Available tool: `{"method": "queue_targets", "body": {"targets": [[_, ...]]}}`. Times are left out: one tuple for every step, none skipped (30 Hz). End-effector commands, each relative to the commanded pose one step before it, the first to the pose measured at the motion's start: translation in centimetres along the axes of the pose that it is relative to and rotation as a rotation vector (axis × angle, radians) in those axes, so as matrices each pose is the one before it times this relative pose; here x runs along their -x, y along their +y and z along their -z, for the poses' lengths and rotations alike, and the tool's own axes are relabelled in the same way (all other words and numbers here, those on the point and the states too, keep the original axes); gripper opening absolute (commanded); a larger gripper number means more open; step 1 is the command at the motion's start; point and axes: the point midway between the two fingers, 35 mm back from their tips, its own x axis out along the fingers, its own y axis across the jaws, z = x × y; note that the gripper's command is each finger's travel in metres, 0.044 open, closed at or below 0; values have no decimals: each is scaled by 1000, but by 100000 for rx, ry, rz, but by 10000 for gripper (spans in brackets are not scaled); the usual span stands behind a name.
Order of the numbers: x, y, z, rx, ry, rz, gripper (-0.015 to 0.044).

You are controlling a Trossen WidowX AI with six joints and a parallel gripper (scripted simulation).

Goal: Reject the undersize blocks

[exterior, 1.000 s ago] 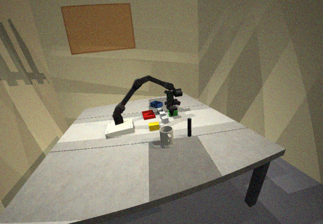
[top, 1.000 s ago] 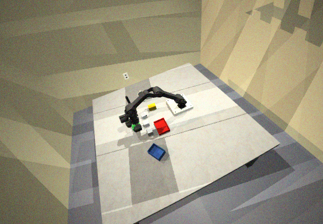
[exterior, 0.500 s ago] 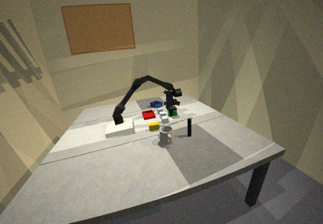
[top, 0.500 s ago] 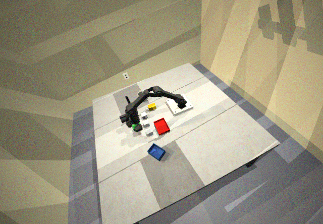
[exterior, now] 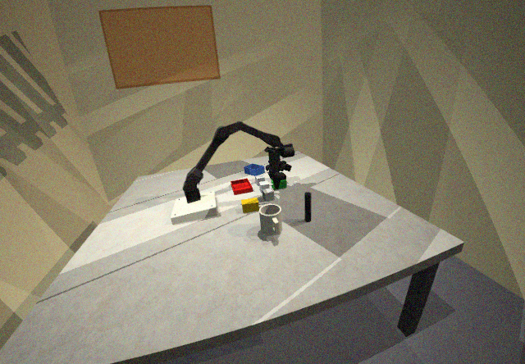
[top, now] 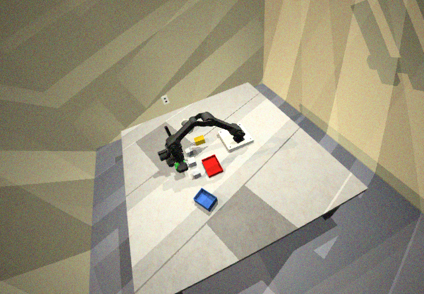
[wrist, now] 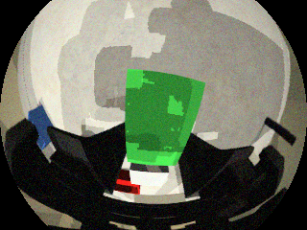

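Evidently the gripper (top: pixel 178 168) (exterior: pixel 278 185) (wrist: pixel 153 126) is half open — clamped on the green gauge (top: pixel 177 165) (exterior: pixel 280 182) (wrist: pixel 155 115) — near the steel blocks (top: pixel 191 162) (exterior: pixel 267 193).

Seen from the top view, three small pale-grey steel blocks (top: pixel 191 162) (exterior: pixel 267 193) sit on the tabletop in a loose row running roughly from 11 to 5 o'clock, with gaps between them; their bores are too small to judge. The red reject tray (top: pixel 212 165) (exterior: pixel 241 187) (wrist: pixel 127 188), shallow and rectangular, lies flat at about 3 o'clock of the middle block, open side up, its red floor bare. The green GO gauge (top: pixel 177 165) (exterior: pixel 280 183) (wrist: pixel 155 115) has a blocky body, gripped between the gripper's fingers at about 9 o'clock of the middle block, outside the row. Its lower end is hidden.
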Motion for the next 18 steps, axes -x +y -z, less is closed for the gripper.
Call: {"method": "queue_targets", "body": {"targets": [[530, 101, 0, -431, -1525, -524, 0], [-3, 1, 58, 0, 10, 0, 0], [-2, 0, 35, 0, 6, 0, 0], [-1, 0, 12, 0, 2, 0, 0], [0, 0, 8, 1, -21, 0, 0], [0, 0, 14, 0, -10, 0, 0], [0, 0, 27, 0, 0, 0, 0], [0, 0, 37, 0, 1, 0, 0], [-1, 1, 43, 0, 0, 0, 0], [-4, 1, 50, 0, 8, 0, 0], [-4, 1, 58, 0, 9, 0, 0], [-5, 1, 66, 0, 10, 0, 0], [-5, 1, 70, 0, 11, 0, 0], [-4, 1, 58, 0, 9, 0, 0], [-3, 0, 35, 0, 5, 0, 0], [-1, 0, 12, 0, 2, 0, 0], [0, 0, 0, 0, 0, 0, 0], [0, 0, 6, 0, -5, 0, 0]]}}
